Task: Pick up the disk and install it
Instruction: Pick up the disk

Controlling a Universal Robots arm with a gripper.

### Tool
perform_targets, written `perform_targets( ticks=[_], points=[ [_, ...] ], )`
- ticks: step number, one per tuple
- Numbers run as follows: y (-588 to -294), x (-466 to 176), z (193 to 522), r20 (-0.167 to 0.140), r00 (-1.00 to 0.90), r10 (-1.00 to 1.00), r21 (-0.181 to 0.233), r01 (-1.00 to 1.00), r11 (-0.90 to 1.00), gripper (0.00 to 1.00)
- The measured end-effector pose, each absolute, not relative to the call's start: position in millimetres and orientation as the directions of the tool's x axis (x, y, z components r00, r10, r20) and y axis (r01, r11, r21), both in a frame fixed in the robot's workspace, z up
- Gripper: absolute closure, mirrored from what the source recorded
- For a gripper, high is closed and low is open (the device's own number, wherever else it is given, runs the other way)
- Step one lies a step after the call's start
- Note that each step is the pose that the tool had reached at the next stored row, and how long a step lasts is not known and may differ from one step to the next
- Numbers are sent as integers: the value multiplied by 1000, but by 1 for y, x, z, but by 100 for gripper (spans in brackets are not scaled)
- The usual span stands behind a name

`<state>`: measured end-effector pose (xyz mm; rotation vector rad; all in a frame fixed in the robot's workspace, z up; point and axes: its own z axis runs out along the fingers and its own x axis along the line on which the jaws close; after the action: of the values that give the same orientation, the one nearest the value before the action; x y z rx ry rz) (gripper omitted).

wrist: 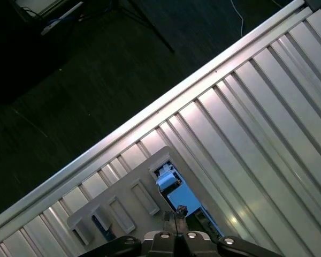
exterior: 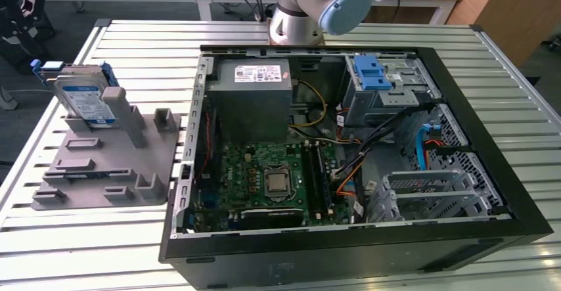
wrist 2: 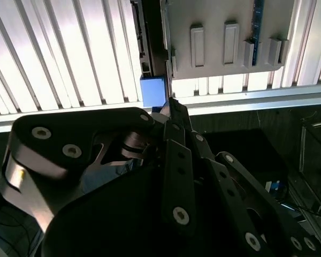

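Note:
The disk (exterior: pixel 81 98) stands on edge in a slot at the far end of the grey holder block (exterior: pixel 105 166), at the exterior view's left. It is silver-grey with a blue-and-white label and blue side rails. Both wrist views look down on it from well above: its blue rail end (wrist 2: pixel 152 91) and thin top edge (wrist: pixel 176 195) lie just beyond the fingertips. My gripper (wrist 2: pixel 171 107) (wrist: pixel 175 216) hangs high over the disk, fingertips pressed together with nothing between them.
The open black computer case (exterior: pixel 491 173) lies on the slatted metal table (exterior: pixel 79 238), right of the holder. Inside it are a grey power-supply box (exterior: pixel 254 100), the motherboard (exterior: pixel 263 179), a drive cage with a blue latch (exterior: pixel 372 74) and loose cables. The arm's base (exterior: pixel 298 22) stands behind the case.

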<state>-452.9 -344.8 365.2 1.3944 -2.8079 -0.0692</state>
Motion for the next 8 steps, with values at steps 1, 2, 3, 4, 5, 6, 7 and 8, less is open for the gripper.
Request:
perform_targets(
  ticks=[1,2,3,4,5,6,7,8],
  points=[
    [-345,-453,365,-14,-604,-796,42,-796,604,89],
    [-345,-453,365,-14,-605,-796,42,-796,604,89],
    [-345,-453,365,-14,-604,-796,42,-796,604,89],
    [-345,-453,365,-14,-604,-797,42,-796,603,89],
    [-345,-453,365,-14,-603,-798,42,-797,602,89],
    [-345,-453,365,-14,-600,-800,42,-800,599,89],
    [-345,-453,365,-14,-593,-805,42,-805,592,89],
    [-345,-453,365,-15,-582,-813,42,-813,581,89]
  ],
)
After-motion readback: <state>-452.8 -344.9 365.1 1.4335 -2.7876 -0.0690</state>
